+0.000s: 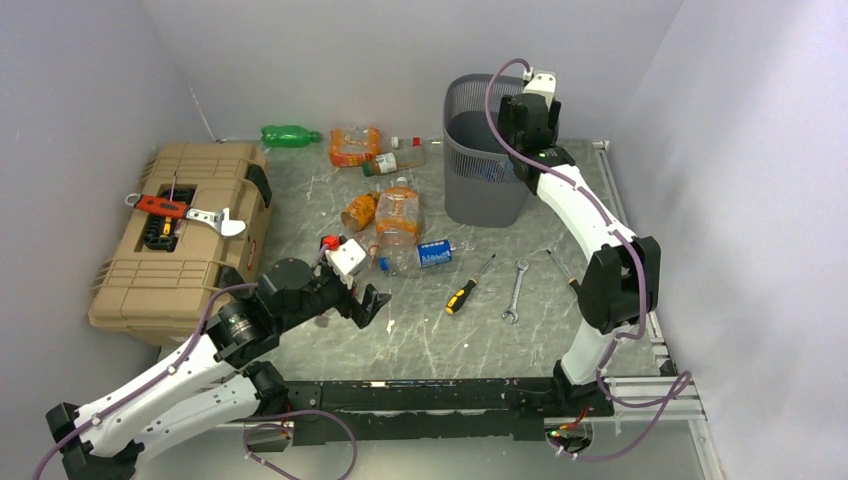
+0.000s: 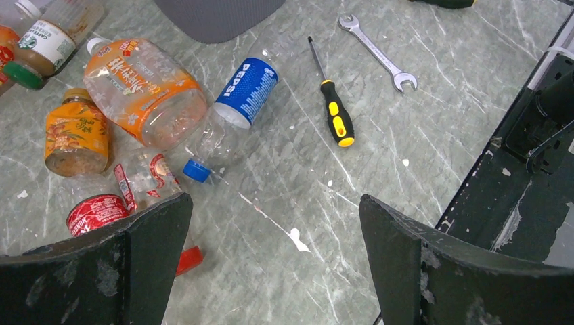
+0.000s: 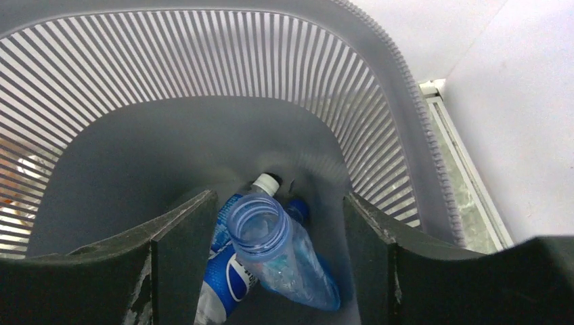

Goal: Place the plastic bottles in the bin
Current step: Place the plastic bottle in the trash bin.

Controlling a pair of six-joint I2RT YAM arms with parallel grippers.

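Grey marbled tabletop (image 1: 450, 350) between pale walls (image 1: 330, 60); left claw (image 2: 274, 203) agape and empty, right claw (image 3: 279, 198) released above bin (image 3: 203, 61).

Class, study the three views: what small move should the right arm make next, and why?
Probably raise the right gripper clear of the bin and swing it toward the table. Its jaws stand apart, the capless clear bottle sits loose between them inside the bin, and more bottles lie on the table.

Dark grey slatted bin (image 3: 203, 68) — blue-tinted bottle (image 3: 284, 264), blue-and-white-labelled bottle (image 3: 227, 288) — tan toolbox (image 1: 130, 290).
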